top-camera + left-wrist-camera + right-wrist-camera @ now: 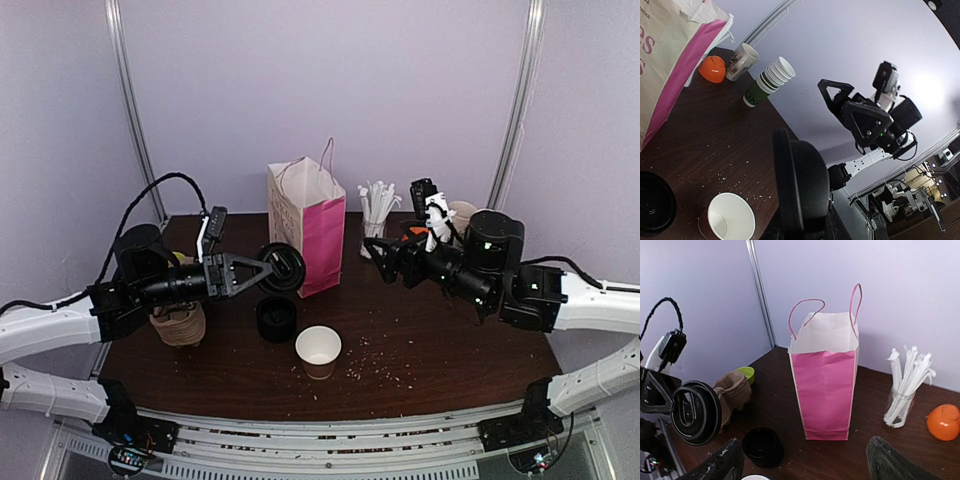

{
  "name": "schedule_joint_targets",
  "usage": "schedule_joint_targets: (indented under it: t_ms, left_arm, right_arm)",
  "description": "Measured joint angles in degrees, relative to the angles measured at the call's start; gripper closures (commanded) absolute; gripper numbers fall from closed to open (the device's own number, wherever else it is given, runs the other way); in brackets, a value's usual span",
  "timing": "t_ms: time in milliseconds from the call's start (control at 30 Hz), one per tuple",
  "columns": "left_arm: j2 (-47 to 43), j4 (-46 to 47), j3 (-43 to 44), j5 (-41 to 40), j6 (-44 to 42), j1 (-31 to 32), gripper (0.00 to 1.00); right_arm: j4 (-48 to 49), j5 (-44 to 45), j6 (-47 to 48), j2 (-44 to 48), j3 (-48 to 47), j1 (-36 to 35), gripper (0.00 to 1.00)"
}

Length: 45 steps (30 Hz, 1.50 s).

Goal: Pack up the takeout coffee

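Over dark table (pixel 450 340), left jaws pinch black lid (pixel 283 268), right jaws gape

Stack of cups (pixel 771 79), to the right of the paper bag: "OK" is printed in white on its green band.
Paper bag (pixel 675 55): pink lettering is cut off; only a few letters are legible.

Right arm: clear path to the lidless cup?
Probably yes: the right end effector is open and empty, with only bare table between it and the cup; bag and lid stack sit aside.
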<state>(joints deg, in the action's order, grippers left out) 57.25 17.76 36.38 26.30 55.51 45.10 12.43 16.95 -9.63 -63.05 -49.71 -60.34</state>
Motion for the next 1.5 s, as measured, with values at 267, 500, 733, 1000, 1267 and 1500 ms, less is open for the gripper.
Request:
schedule_joint_targets:
  t_ms: [267,500,733,1000,1267,1500]
  left_arm:
    - [1.1,6.7,-3.7,7.8,-1.0,0.0,0.92]
    - [2.8,10.9,-3.8,11.6,-1.4,0.3,0.92]
    - [4.3,14.9,-3.9,14.0,-1.2,1.3,0.92]
    - [6.7,17.4,-3.8,15.4,-0.8,2.5,0.92]
    - [7.8,18.8,-3.8,16.0,-0.3,2.6,0.92]
    - [8.2,20.5,-3.8,16.7,0.5,2.8,0.92]
  right_arm:
    - [7.3,-28.3,-24.3,-3.4,2.8,8.3,0.15]
    - [13.5,-41.6,-36.2,-11.8,2.8,7.9,0.23]
    - [19.7,-48.0,-42.0,-15.3,2.8,7.1,0.32]
    - [25.8,-52.0,-45.3,-16.8,2.8,6.6,0.4]
    - [28.6,-54.5,-47.3,-16.8,2.8,6.6,0.53]
    - [28.2,-55.6,-47.2,-17.0,2.8,6.3,0.54]
